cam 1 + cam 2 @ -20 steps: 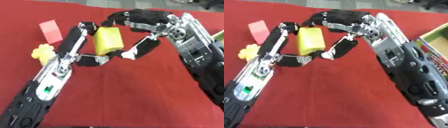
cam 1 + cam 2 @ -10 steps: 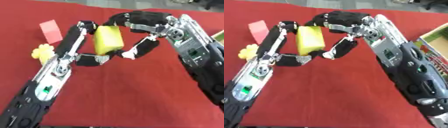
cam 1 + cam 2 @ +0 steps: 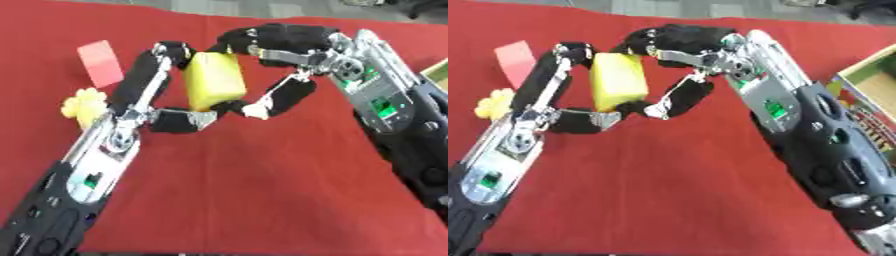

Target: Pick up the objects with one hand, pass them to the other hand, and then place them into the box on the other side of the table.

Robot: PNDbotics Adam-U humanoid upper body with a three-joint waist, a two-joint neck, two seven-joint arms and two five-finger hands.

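Both hands are at the yellow block (image 3: 213,86) mid-table, left hand (image 3: 162,95) curled round it and right hand (image 3: 271,55) still open around it, so it's handover time: right grips next, left lets go, then right carries it to the box (image 3: 868,82) at the right edge.

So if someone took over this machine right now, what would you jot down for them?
Left hand: fingers curled round the yellow block, held above the red table.
Right hand: fingers still open around the block; handover is midway.
Pink block and yellow flower-shaped toy lie on the table's left, not yet moved.
Box waits at the right edge.
Still to do: finish the pass, drop the block in the box.
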